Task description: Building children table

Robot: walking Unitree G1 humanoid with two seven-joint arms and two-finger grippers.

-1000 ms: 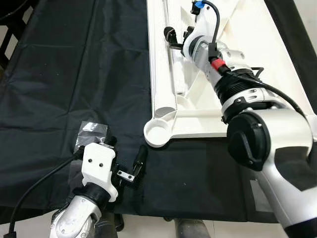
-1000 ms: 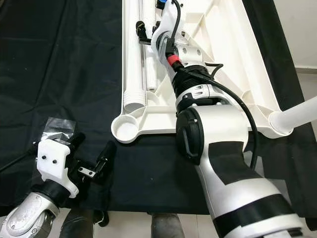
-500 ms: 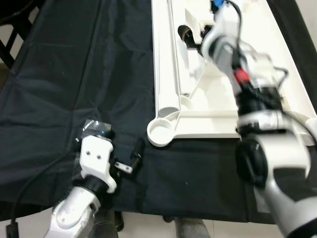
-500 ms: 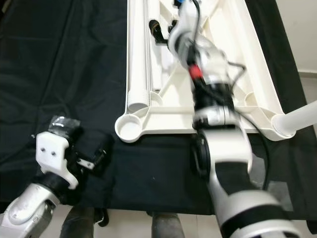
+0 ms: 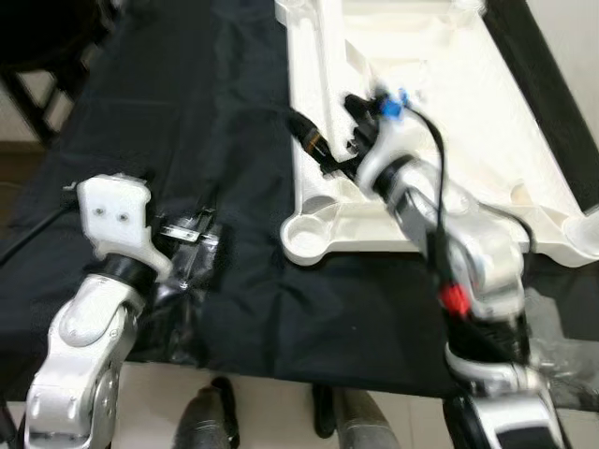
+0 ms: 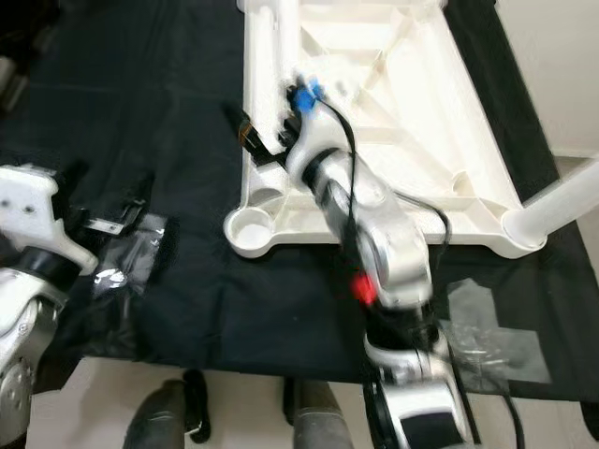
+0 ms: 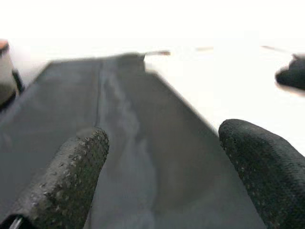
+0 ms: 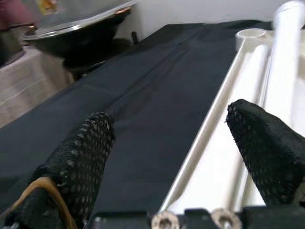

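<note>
The white children's tabletop [image 5: 449,103] lies upside down on the black-draped counter [image 5: 187,112], filling the upper right of the head views, its ribbed underside facing up. One leg [image 6: 562,201] looks already fitted at the corner on the right edge of the frame. The round socket [image 5: 304,238] at the near corner, centre of the frame, has no leg in it, so I'd judge most of the assembly is left to do.

The right end effector [image 5: 326,131] hangs over the tabletop's left rim, fingers spread wide with nothing between them; its wrist view shows the rim and a white tube [image 8: 286,57] running alongside.

The left end effector [image 5: 192,224] sits at centre left above the cloth, also wide open and holding nothing.

A crinkled clear plastic bag [image 6: 122,267] lies beside the left end effector, and more clear plastic [image 6: 487,323] rests on the cloth at lower right. The right arm's cable [image 5: 440,206] trails across the tabletop and could snag.
</note>
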